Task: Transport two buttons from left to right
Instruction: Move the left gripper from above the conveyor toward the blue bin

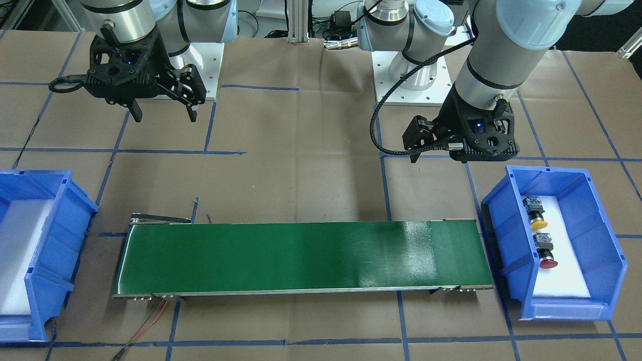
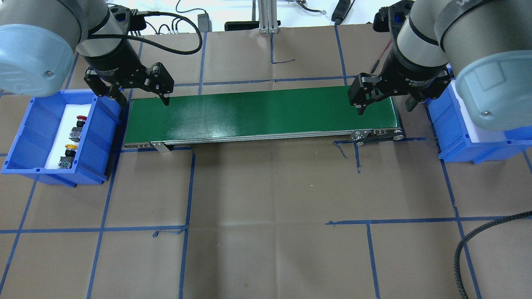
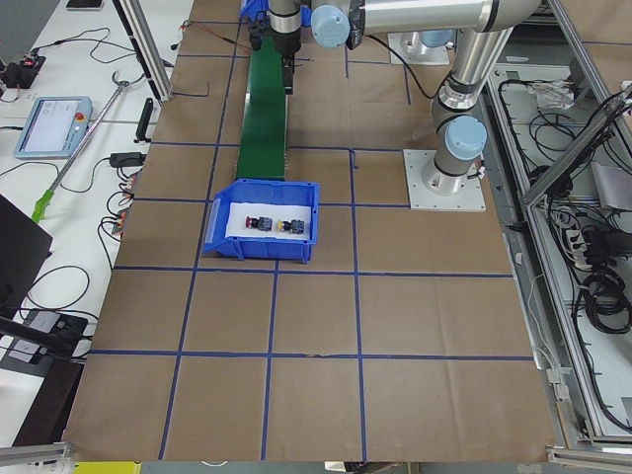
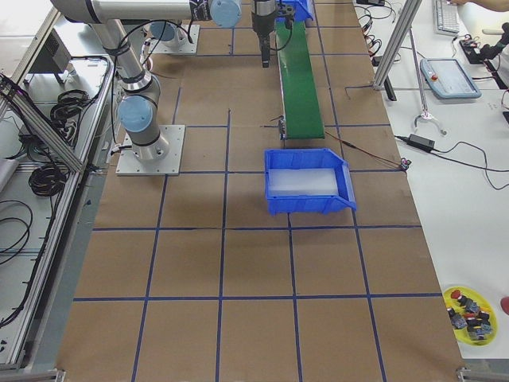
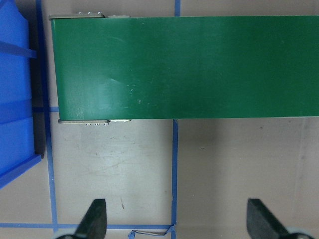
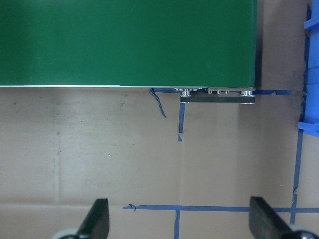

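Note:
The yellow button [image 2: 69, 152] and the red button [image 2: 79, 124] lie on white foam in the blue bin [image 2: 25, 137] at the table's left end. They also show in the front view, yellow [image 1: 536, 216] and red [image 1: 546, 254]. My left gripper [image 2: 144, 106] is open and empty. It hovers over the table by the left end of the green conveyor belt [image 2: 257, 112], beside the bin; its wrist view shows its fingertips [image 5: 94, 219] wide apart. My right gripper [image 2: 385, 109] is open and empty over the table by the belt's right end. Its wrist view shows its fingertips [image 6: 99, 219] spread.
A second blue bin [image 2: 469, 145] with white foam stands at the belt's right end, with nothing on the foam that shows. Thin red and black wires [image 1: 150, 321] trail from the belt. A black cable [image 2: 469, 249] loops at the table's near right corner.

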Robot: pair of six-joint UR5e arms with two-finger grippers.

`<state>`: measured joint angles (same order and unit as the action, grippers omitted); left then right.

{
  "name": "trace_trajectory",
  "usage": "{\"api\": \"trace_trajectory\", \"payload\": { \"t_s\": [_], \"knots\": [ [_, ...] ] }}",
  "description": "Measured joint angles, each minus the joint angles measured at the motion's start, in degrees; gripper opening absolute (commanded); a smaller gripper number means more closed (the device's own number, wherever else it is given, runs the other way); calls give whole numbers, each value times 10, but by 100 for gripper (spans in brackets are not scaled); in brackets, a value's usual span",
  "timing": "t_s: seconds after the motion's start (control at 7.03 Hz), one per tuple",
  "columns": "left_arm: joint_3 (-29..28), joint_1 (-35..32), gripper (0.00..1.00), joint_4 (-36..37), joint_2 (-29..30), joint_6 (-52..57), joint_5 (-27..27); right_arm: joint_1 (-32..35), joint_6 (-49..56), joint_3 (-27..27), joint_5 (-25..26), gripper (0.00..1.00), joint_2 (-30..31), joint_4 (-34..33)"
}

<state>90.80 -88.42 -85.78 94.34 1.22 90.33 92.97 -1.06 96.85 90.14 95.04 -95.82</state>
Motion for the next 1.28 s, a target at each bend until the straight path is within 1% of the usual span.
{"api": "trace_trajectory", "payload": {
  "t_s": [1.0, 1.28],
  "knots": [
    [13, 1, 100, 0, -10, 4, -1, -1, -1, -1, 1, 100, 0, 1],
    [14, 5, 100, 0, -11, 5, 0, 0, -1, -1, 1, 100, 0, 17]
  ]
}}
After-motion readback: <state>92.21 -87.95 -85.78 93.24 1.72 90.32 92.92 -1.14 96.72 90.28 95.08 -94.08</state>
